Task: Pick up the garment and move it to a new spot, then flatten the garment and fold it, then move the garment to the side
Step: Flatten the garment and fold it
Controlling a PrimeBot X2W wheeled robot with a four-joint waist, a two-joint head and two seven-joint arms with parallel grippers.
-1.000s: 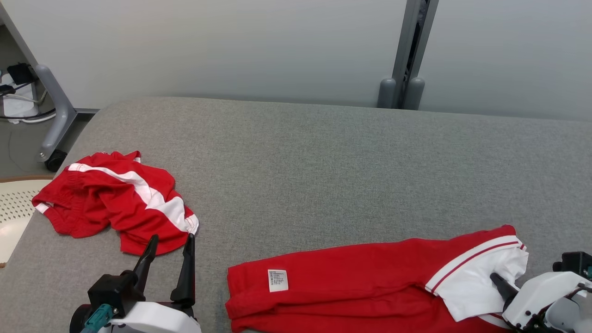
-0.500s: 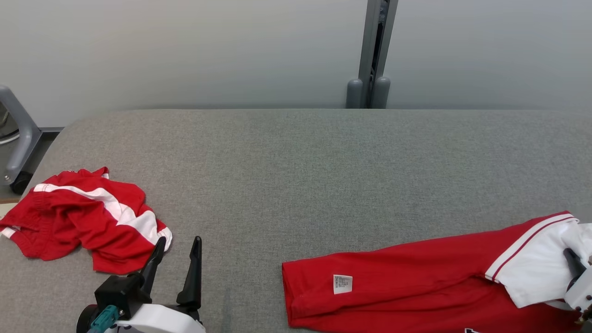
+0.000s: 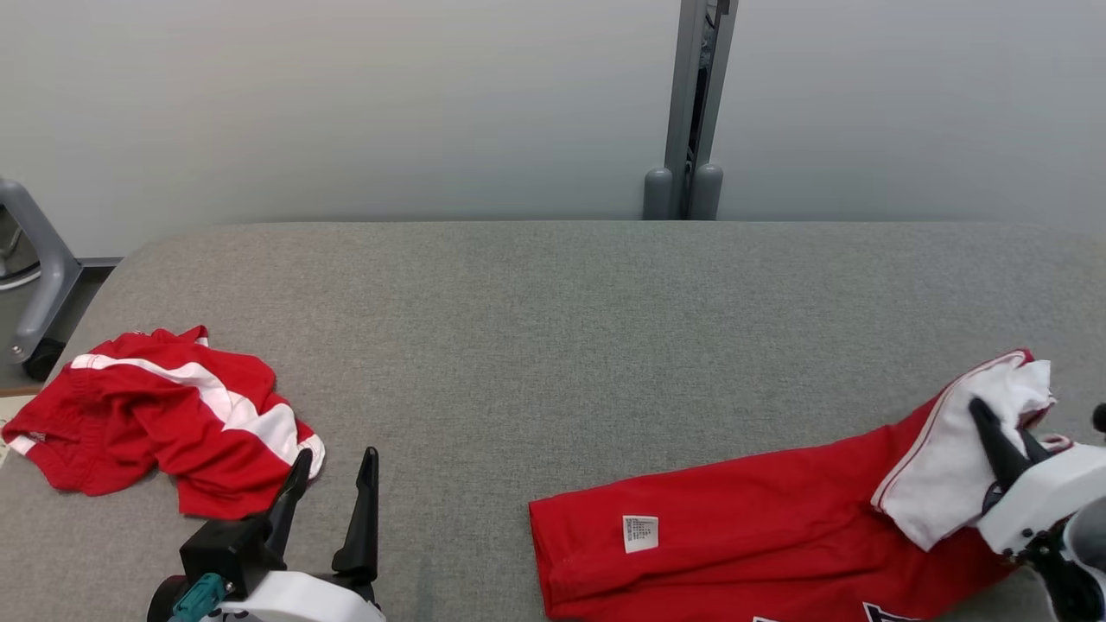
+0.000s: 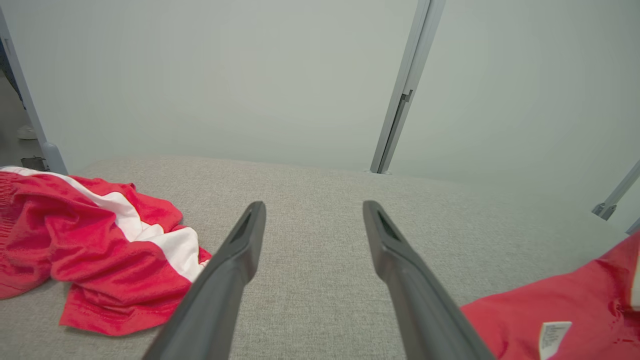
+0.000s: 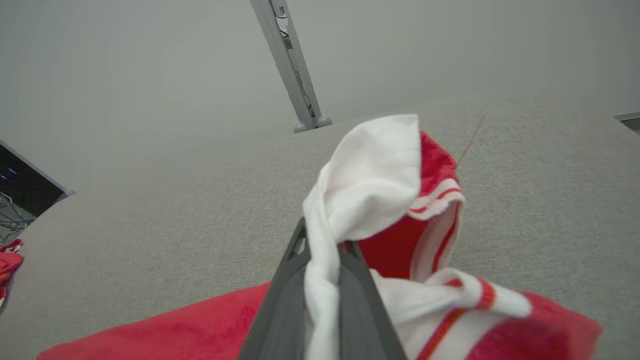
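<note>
Right end effector (image 5: 324, 245) clamps tight on white sleeve of garment (image 3: 734, 536), raised off bench (image 3: 553, 328). Left end effector (image 3: 336, 453) spread wide, empty, touching nothing.

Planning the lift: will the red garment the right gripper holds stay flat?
The red garment probably flops: its white sleeve bunches and droops over the right gripper. Likely light; a narrow pinch raises that end. The rest may drag.

Small white label (image 3: 640, 533) on the red garment (image 3: 760, 536), tiny print too small to read, nothing else legible
</note>
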